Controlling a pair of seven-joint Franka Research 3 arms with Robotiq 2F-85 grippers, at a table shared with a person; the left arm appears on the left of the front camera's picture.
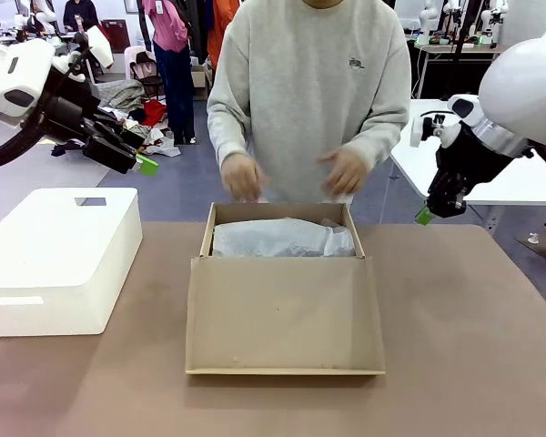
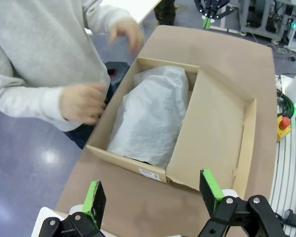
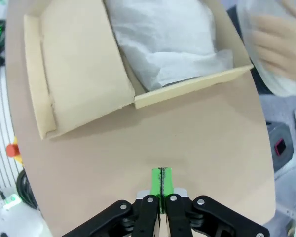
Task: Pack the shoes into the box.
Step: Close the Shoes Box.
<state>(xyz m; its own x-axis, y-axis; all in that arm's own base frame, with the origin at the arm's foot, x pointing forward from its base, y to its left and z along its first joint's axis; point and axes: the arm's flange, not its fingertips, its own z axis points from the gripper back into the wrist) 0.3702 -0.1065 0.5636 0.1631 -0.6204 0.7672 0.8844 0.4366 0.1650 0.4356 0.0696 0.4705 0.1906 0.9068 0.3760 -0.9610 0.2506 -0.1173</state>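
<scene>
Box [image 1: 207, 232] sits in the middle of the brown desk [image 1: 455, 346]. Its hinged lid [image 1: 284, 314] is swung open toward the robot and lies on the desk with its inner face up. Behind the lid, the tray is filled with crumpled white tissue [image 1: 278, 238]. The tissue hides whatever lies beneath it, so the shoes cannot be made out. To the robot's left of the box, and apart from it, stands a white plastic storage box.

Left end effector [image 2: 153, 191] hangs in the air over the left side, beyond the storage box. It is released, with its green pads wide apart and nothing between them, and its wrist view looks down on the box. Right end effector [image 3: 160, 182] hangs raised near the desk's far right corner. It is clenched, pads pressed together on nothing.

At the far edge a person [image 1: 309, 82] in a grey sweatshirt stands against the desk. One hand [image 1: 241, 175] and the other hand [image 1: 346, 171] are just past the box's far wall. Both are blurred, and whether they touch the box cannot be told.
</scene>
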